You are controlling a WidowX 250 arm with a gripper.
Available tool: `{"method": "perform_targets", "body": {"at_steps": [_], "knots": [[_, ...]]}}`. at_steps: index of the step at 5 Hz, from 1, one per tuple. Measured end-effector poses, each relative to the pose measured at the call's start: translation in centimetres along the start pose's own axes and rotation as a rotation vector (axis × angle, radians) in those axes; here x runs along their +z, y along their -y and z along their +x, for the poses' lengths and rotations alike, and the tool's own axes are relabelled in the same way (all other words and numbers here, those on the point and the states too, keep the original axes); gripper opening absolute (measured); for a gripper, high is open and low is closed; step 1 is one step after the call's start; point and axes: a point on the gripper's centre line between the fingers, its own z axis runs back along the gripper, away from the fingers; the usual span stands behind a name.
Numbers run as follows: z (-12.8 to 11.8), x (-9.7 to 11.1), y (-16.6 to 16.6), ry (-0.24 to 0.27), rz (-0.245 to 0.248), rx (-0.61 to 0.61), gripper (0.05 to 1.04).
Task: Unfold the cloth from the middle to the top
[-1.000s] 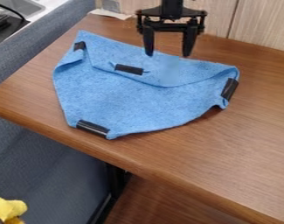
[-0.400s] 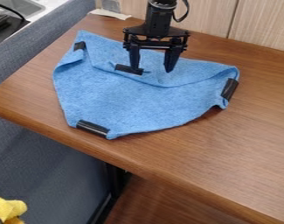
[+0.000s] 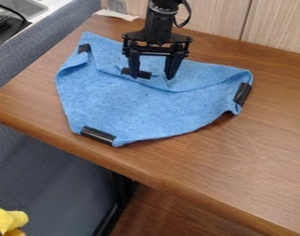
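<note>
1. The blue cloth [image 3: 146, 108] lies unmoved, folded on the table [image 3: 226, 161].
2. The gripper [image 3: 153, 78] has moved from the cloth's far edge to the black strip [image 3: 146, 74] on its flap, parted, grasping nothing.

1. Cloth [image 3: 133, 110] on the table [image 3: 238, 161], its flap [image 3: 207, 76] folded over at the back.
2. On the cloth: front strip [image 3: 98, 135], right strip [image 3: 243, 93], back-left strip [image 3: 83, 48], middle strip [image 3: 144, 75] at the flap's edge.
3. End effector [image 3: 152, 78] at the flap, beside the middle strip.
4. Wall [image 3: 278, 23] behind the table; sink [image 3: 24, 5] beyond its back-left corner.
</note>
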Motion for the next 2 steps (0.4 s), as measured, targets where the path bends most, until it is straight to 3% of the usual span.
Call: {"method": "perform_targets", "body": {"at_steps": [2], "knots": [[0.19, -0.82, 0.47, -0.012, 0.006, -0.038, 0.952]]}}
